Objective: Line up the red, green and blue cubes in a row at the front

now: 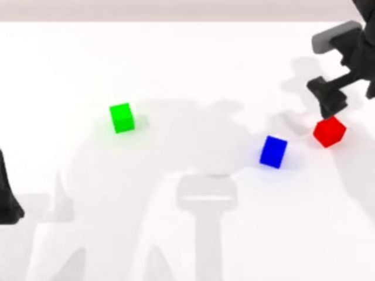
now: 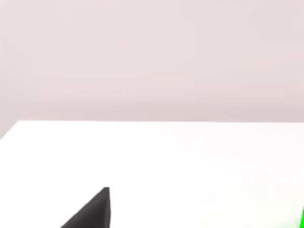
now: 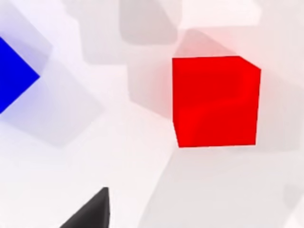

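We are hovering our right gripper just behind the bright red cube, grip unreadable; the blue cube is sitting nearby, the green cube well left.

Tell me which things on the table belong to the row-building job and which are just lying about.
Part of the job:
red cube, on the table just below the right gripper
blue cube, a little to its left
green cube, alone on the left half

Just lying about:
nothing; only the white table and the left arm, parked at the left edge
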Motion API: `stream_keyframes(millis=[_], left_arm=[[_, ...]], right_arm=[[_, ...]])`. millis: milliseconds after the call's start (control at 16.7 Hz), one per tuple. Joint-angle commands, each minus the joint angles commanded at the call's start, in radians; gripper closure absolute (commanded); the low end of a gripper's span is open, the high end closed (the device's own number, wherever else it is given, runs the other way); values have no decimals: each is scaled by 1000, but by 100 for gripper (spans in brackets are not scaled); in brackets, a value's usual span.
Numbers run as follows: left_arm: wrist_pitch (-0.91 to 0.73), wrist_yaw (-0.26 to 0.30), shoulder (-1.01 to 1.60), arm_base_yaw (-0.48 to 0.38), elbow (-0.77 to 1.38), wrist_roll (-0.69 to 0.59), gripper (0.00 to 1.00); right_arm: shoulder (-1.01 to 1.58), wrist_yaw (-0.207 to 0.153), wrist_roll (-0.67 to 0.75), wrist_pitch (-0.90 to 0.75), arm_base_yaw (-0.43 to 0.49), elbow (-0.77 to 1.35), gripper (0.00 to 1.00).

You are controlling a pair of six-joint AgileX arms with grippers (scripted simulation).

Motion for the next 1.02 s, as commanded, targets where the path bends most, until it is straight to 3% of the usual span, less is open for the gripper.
stream_keyframes(millis=[240, 600, 1020], left_arm=[[0, 0, 0, 0, 0, 0, 0], [0, 0, 0, 0, 0, 0, 0], [0, 0, 0, 0, 0, 0, 0]], right_arm=[[121, -1, -18, -66, 10, 120, 0], [128, -1, -19, -65, 6, 122, 0], [200, -1, -18, 183, 11, -44, 0]])
